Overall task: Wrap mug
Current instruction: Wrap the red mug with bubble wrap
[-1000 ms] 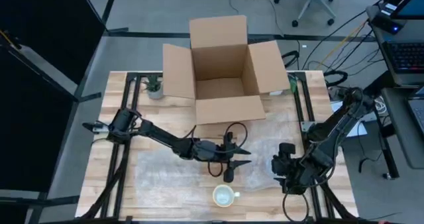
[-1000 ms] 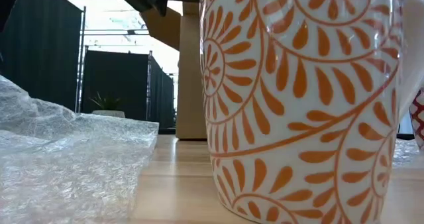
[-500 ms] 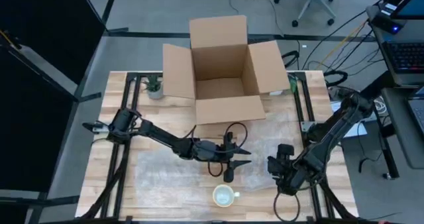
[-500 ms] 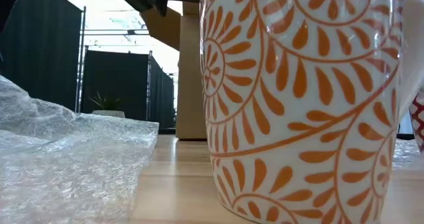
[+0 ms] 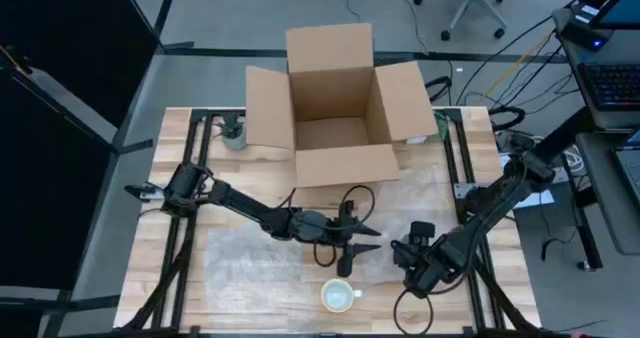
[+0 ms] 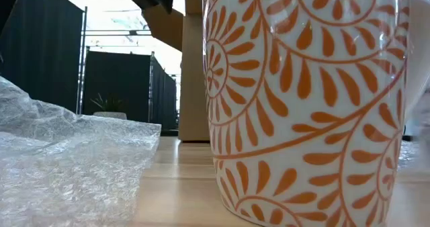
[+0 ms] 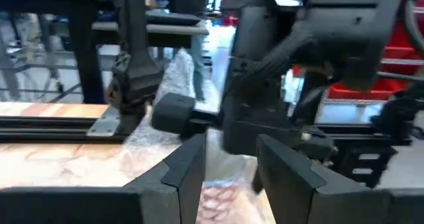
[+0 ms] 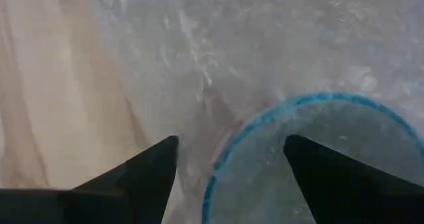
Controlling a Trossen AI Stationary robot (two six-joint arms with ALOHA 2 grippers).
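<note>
The mug (image 5: 340,296), white with orange scrollwork (image 6: 306,106), stands upright on the wood near the table's front edge. Behind it, a sheet of clear bubble wrap (image 5: 250,253) lies spread across the table's middle. My left gripper (image 5: 358,246) hovers open over the wrap, just behind the mug. My right gripper (image 5: 405,261) is open a little to its right. It points down at the wrap (image 8: 265,45), where a round blue-rimmed thing (image 8: 278,111) shows; the rim's edge lies between the fingers. Whether they touch it does not show.
An open cardboard box (image 5: 335,108) stands at the table's far side, with a small potted plant (image 5: 233,130) to its left. A black cable loop (image 5: 350,193) lies in front of the box. Bare wood shows left and right of the mug.
My right gripper has moved toward the table's left edge, closer to my left gripper and the mug, staying open. The mug has kept still, but the wrap on the right has moved.
</note>
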